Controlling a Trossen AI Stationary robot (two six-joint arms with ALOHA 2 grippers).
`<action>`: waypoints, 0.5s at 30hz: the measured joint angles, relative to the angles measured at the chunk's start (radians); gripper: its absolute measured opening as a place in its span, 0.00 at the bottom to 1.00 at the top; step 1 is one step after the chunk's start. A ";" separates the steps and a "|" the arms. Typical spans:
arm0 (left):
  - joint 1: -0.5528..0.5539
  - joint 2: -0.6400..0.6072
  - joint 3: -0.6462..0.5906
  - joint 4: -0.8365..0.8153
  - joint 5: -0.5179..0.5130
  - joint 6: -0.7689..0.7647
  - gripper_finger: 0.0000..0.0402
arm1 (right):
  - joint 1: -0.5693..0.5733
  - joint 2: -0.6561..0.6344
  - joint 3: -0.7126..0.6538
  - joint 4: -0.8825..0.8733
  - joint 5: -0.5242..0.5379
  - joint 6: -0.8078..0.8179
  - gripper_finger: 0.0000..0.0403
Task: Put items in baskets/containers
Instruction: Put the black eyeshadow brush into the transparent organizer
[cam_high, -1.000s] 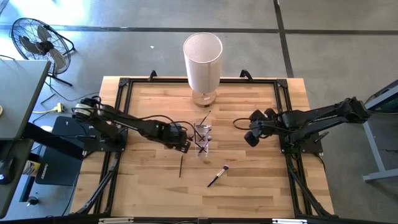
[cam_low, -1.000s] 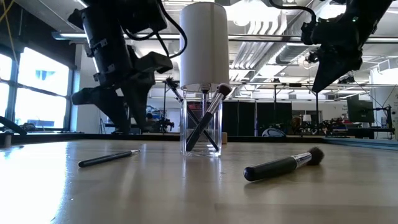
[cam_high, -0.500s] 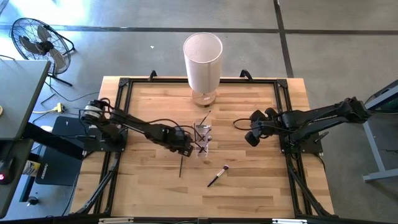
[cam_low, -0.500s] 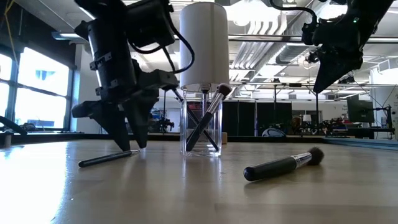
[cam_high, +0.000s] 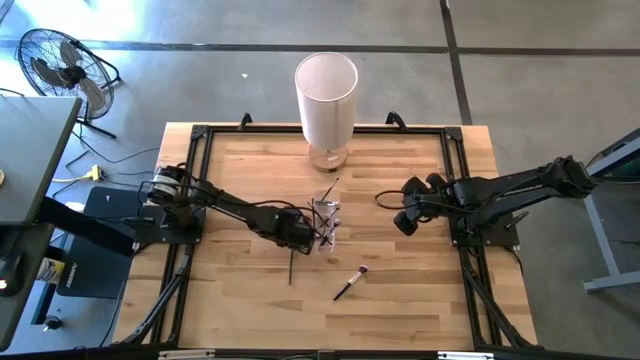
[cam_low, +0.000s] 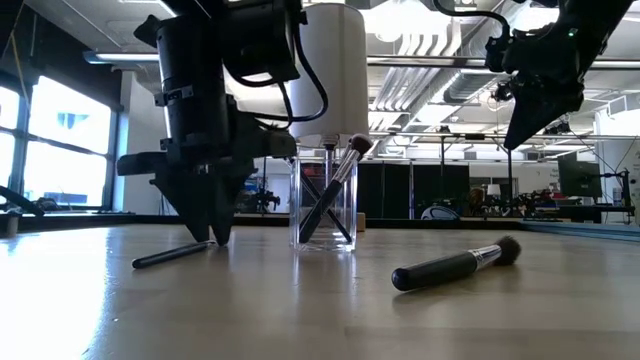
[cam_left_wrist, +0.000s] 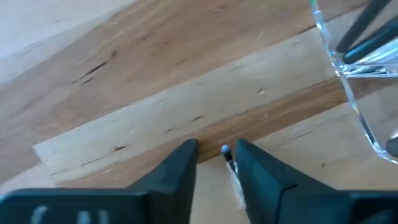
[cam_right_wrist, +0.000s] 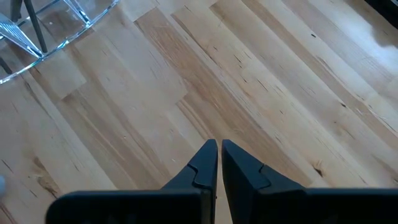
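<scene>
A clear plastic cup (cam_high: 324, 222) (cam_low: 322, 205) stands at mid-table with several brushes leaning inside it. A thin dark brush (cam_high: 291, 266) (cam_low: 170, 255) lies flat on the table, near-left of the cup. A thicker brush (cam_high: 350, 283) (cam_low: 455, 265) lies near-right of it. My left gripper (cam_high: 296, 240) (cam_low: 213, 238) (cam_left_wrist: 216, 152) points down at the thin brush's far end (cam_left_wrist: 226, 150). It is narrowly open, with one finger on each side of that end. My right gripper (cam_high: 402, 222) (cam_right_wrist: 219, 149) hangs shut and empty above the table, right of the cup. My left gripper comes from above, with its fingertips (cam_low: 207, 236) down at the tabletop. The thin brush's far end (cam_left_wrist: 231, 167) lies between the fingers, close beside one of them. I cannot tell whether a finger touches it. The brush lies flat on the table.
A tall white cylinder (cam_high: 326, 95) (cam_low: 328, 70) stands at the table's far edge behind the cup. A black frame (cam_high: 196, 160) runs round the tabletop. Bare wood lies to the near side and to the left. A fan (cam_high: 62, 62) stands on the floor off the far left.
My left gripper has dropped to the table and moved a little toward the near edge and the cup, onto the thin brush's far end. Its fingers have narrowed a little. The right arm has kept still.
</scene>
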 joint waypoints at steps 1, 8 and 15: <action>0.000 0.001 0.001 -0.007 0.000 -0.003 0.24 | 0.000 0.000 0.000 -0.001 0.000 0.000 0.04; 0.000 0.002 0.000 -0.018 -0.024 -0.003 0.02 | 0.000 0.000 0.000 -0.002 0.000 -0.016 0.05; -0.017 0.003 0.001 -0.050 0.020 0.011 0.00 | 0.000 0.000 0.000 -0.003 0.023 -0.036 0.04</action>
